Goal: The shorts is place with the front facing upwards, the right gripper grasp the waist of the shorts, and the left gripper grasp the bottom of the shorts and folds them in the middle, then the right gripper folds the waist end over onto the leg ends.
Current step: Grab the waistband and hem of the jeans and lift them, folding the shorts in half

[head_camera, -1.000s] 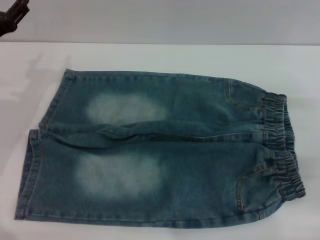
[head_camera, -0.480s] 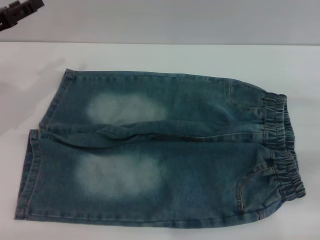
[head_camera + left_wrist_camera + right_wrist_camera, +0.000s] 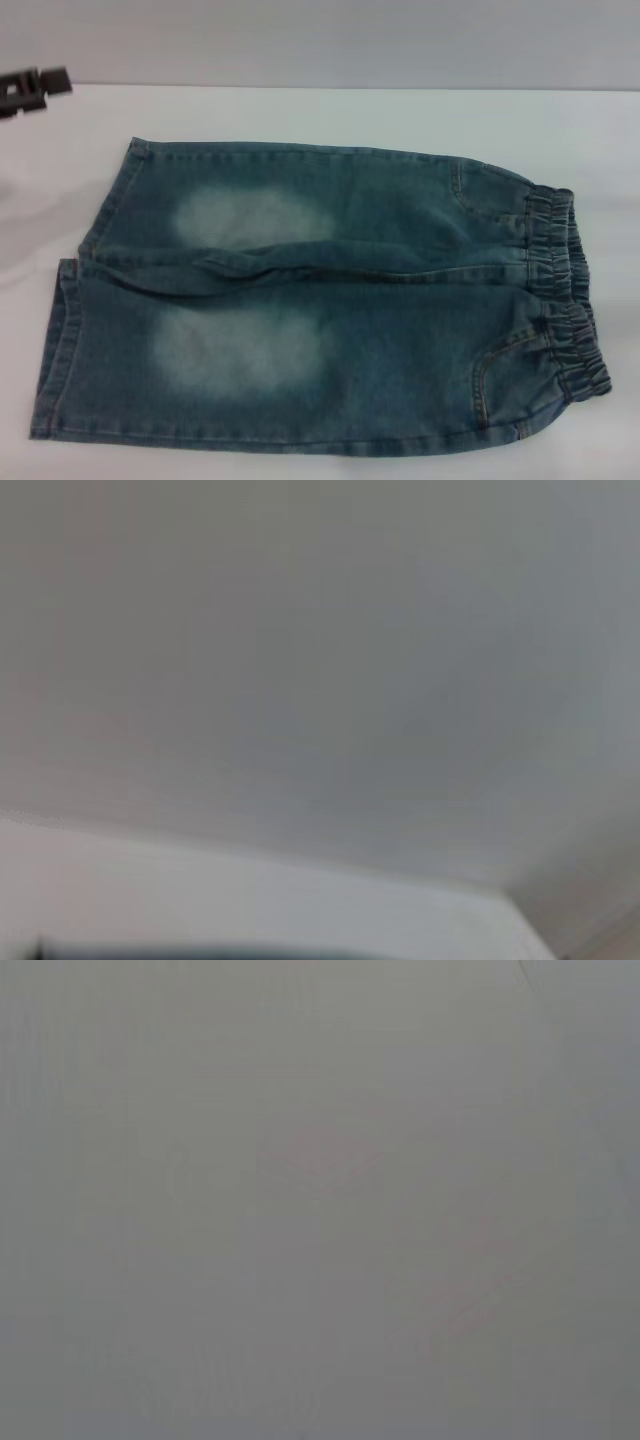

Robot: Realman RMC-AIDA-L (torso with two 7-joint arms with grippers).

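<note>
Shorts [image 3: 320,300] are lying flat and front-up on the white tabletop [image 3: 330,115], filling most of the head view. Waist [image 3: 565,295] is off toward the robot's right, and the bottom of the shorts [image 3: 60,345], those two stitched hems, sits toward its left. There's a raised wrinkle running along the middle between the legs.

Nothing's been grabbed yet, so I'd say this is the approach before the first fold. Only a bit of the left claw [image 3: 32,90] shows, hovering at the far left edge, well apart from the denim and above the hems' side. Honestly can't tell if its fingers are apart or together, too little of it shows. The right claw isn't visible in the head view at all, and its wrist camera shows only blank grey.

Next move, as I read it: left claw has to come down to a hem edge, right one has to show up at the elastic band, and both need to pinch the fabric before lifting.

Nothing else sits on the tabletop, so no obstacles. That center wrinkle might make the fold a bit lumpy though.
</note>
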